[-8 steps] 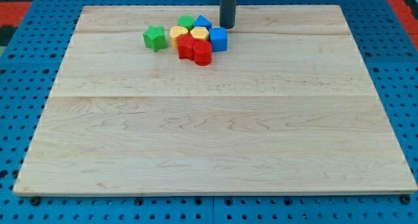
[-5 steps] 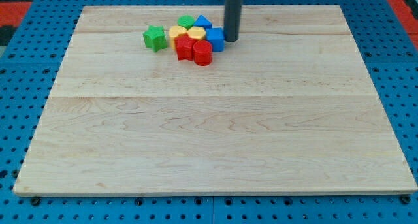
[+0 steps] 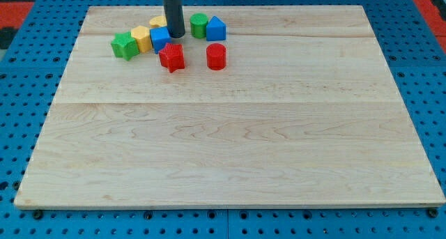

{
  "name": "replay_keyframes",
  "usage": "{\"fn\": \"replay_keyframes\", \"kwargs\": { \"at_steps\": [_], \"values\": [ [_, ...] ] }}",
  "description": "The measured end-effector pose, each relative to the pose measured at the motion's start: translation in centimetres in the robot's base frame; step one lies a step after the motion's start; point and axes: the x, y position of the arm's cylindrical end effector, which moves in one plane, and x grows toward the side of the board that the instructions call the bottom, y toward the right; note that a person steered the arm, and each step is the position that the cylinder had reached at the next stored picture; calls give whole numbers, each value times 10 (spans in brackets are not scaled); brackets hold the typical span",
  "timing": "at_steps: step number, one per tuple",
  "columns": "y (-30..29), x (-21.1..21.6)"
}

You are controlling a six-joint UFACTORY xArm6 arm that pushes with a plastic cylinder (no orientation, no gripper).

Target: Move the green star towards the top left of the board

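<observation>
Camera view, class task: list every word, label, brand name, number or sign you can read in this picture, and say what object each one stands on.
None: no readable text anywhere in this view.
The wooden board shows only grain.
The blocks, such as the green star and the red cylinder, are plain coloured faces.
The rod ending in my tip, just right of the blue cube, is unmarked.
The blue pegboard carries only holes.

Star (image 3: 125, 46) leftmost in row; my tip (image 3: 175, 35) at row's right.
</observation>
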Motion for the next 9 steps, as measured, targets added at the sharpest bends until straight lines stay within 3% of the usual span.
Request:
{"fn": "replay_keyframes", "kwargs": {
  "at_steps": [2,4,6,7,9],
  "values": [
    [-20,57],
    [-61,36],
    [5,34],
    [5,46],
    [-77,49]
  ]
}}
